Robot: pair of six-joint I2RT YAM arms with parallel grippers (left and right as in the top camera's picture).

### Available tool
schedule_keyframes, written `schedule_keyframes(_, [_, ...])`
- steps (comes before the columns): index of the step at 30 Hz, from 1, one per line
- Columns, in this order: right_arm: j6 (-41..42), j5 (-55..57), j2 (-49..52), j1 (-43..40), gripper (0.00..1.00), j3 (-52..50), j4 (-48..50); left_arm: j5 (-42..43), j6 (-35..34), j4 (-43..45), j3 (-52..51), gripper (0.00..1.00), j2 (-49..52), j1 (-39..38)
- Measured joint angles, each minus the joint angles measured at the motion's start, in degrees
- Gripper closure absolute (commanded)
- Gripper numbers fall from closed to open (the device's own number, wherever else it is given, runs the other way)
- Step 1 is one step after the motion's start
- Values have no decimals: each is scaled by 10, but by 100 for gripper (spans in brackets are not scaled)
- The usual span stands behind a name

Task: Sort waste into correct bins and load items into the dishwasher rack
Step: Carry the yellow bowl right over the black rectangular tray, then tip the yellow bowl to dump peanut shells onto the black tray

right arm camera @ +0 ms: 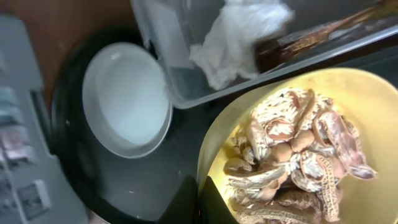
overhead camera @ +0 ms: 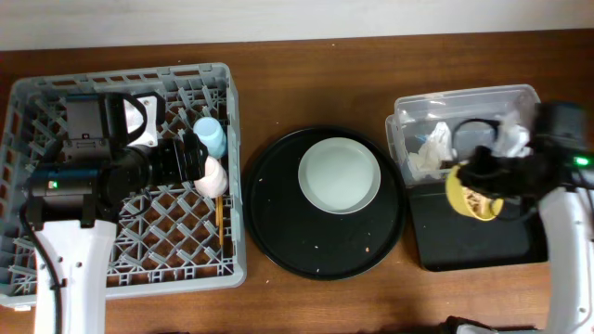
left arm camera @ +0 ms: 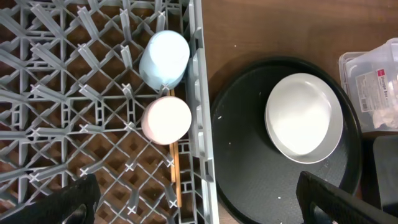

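My right gripper is shut on the rim of the yellow bowl, holding it tilted over the shallow black tray. The bowl is full of tan flaky scraps. The clear tub holds the white napkin and a gold-brown wrapper. My left gripper is open above the grey rack, near the blue cup, pink cup and a chopstick in it. The pale plate lies on the round black tray.
The round black tray sits between the rack and the bins, with a few crumbs on it. Bare brown table lies along the far side and front edge.
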Motion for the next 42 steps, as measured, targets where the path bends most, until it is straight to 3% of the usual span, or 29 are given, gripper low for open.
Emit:
schedule_keyframes(6, [-82, -160, 0, -144, 96, -56, 22, 0, 0, 0, 0, 0, 0, 0])
schedule_keyframes(20, [-125, -469, -2, -346, 96, -331, 288, 0, 0, 0, 0, 1, 0, 0])
schedule_keyframes(26, [-124, -546, -2, -388, 96, -397, 350, 0, 0, 0, 0, 1, 0, 0])
schedule_keyframes(34, [-111, -608, -2, -400, 96, -407, 368, 0, 0, 0, 0, 1, 0, 0])
schedule_keyframes(42, [19, -619, -2, -403, 96, -408, 417, 0, 0, 0, 0, 1, 0, 0])
